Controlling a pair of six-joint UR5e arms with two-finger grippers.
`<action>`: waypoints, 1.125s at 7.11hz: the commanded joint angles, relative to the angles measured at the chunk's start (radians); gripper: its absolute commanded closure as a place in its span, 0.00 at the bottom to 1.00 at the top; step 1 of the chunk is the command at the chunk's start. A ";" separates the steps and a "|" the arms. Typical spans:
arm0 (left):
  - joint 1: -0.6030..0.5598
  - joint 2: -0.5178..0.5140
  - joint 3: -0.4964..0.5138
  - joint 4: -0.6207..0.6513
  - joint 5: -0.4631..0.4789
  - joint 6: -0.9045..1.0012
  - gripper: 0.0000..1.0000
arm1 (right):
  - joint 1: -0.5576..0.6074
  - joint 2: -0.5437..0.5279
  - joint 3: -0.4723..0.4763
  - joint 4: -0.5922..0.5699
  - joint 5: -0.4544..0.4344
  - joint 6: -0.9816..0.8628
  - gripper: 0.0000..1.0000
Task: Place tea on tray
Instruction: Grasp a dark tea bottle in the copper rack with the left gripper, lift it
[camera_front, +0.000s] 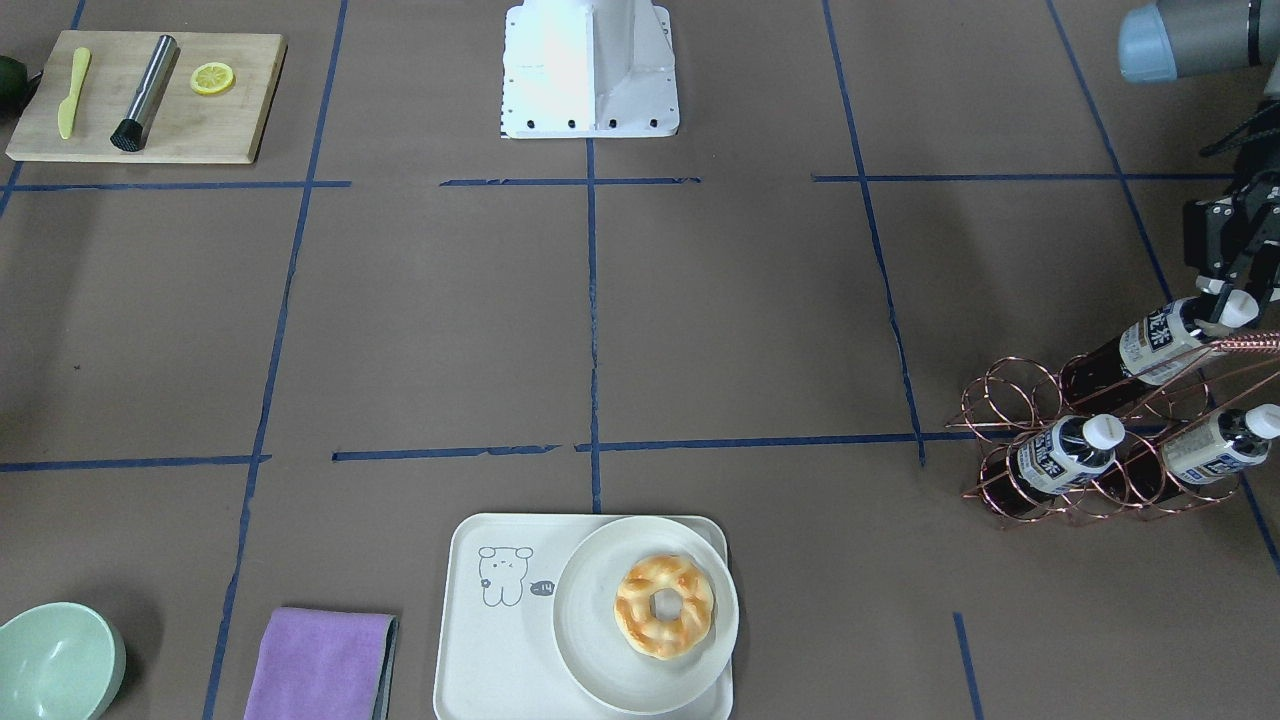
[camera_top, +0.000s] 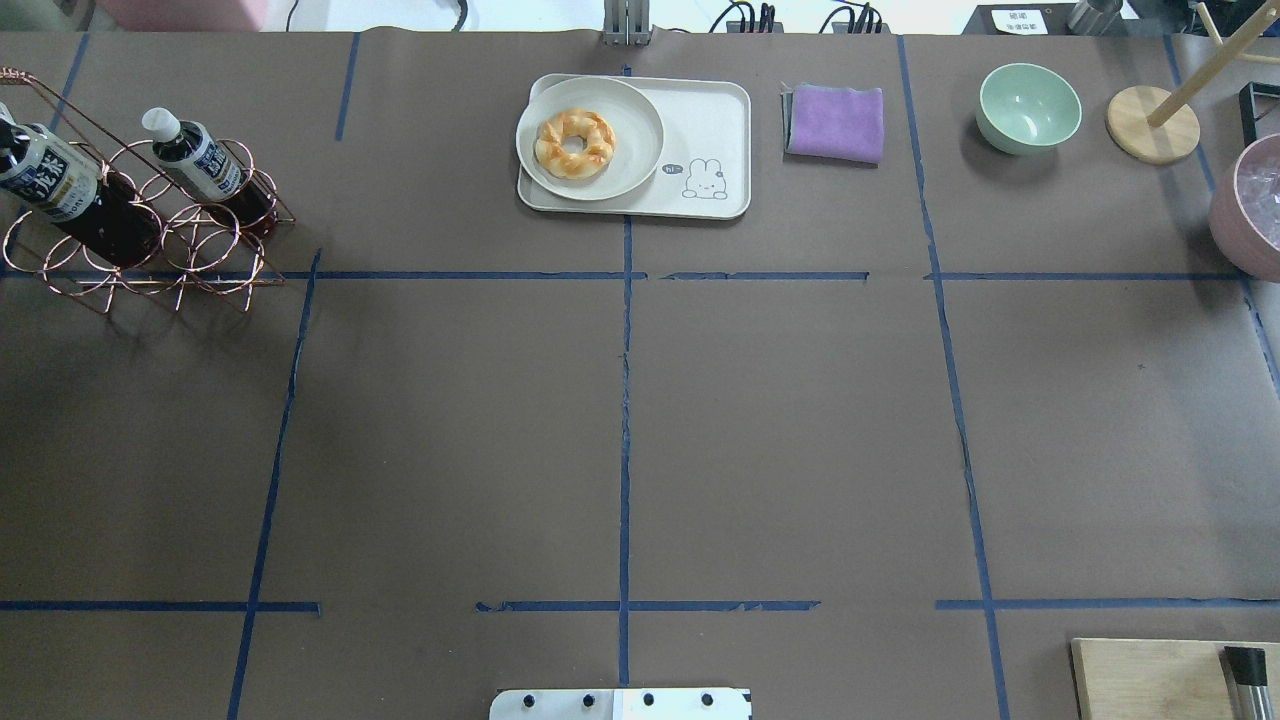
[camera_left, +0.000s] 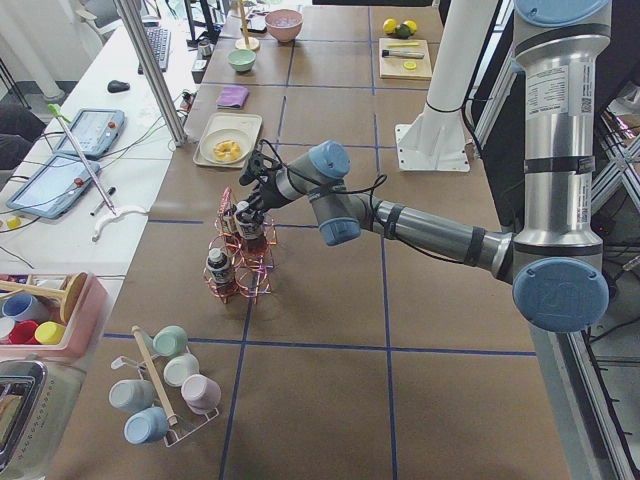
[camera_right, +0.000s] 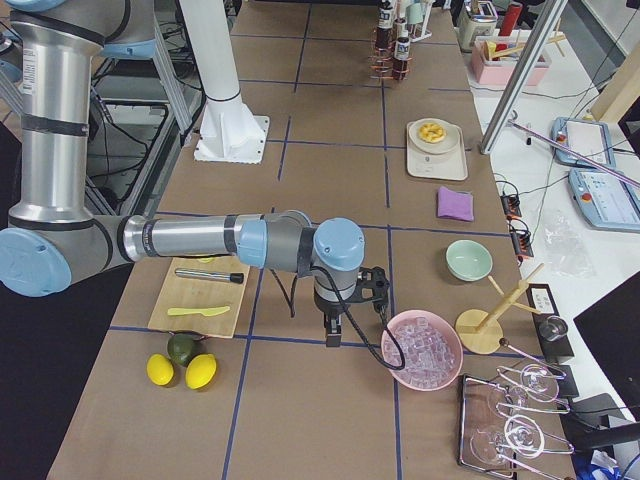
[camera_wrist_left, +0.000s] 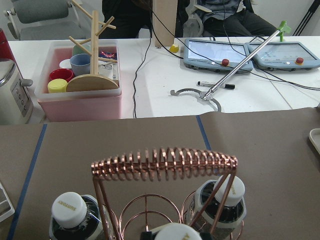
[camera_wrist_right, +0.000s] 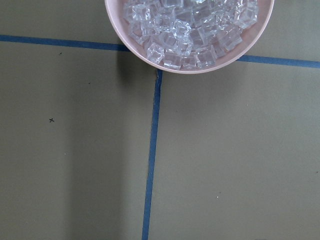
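Observation:
Three tea bottles lie in a copper wire rack at the robot's far left. The top tea points its white cap up at my left gripper. The fingers stand on either side of that cap and hold it. The left wrist view shows this cap at the bottom edge, below the rack's coil handle. Two more teas lie lower in the rack. The off-white tray with the bear drawing is at the far middle edge. I cannot tell if my right gripper is open.
A round plate with a donut covers half of the tray. A purple cloth and a green bowl lie beside it. A pink bowl of ice sits by the right gripper. A cutting board is near the base.

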 joint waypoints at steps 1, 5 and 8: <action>-0.073 -0.002 -0.003 0.011 -0.136 -0.001 0.95 | 0.000 0.000 0.003 0.000 0.000 0.000 0.00; -0.119 -0.046 -0.154 0.248 -0.207 -0.039 0.95 | 0.000 0.000 0.003 0.000 0.000 0.001 0.00; -0.003 -0.145 -0.178 0.270 -0.184 -0.256 0.95 | 0.000 0.000 0.003 0.000 0.002 0.001 0.00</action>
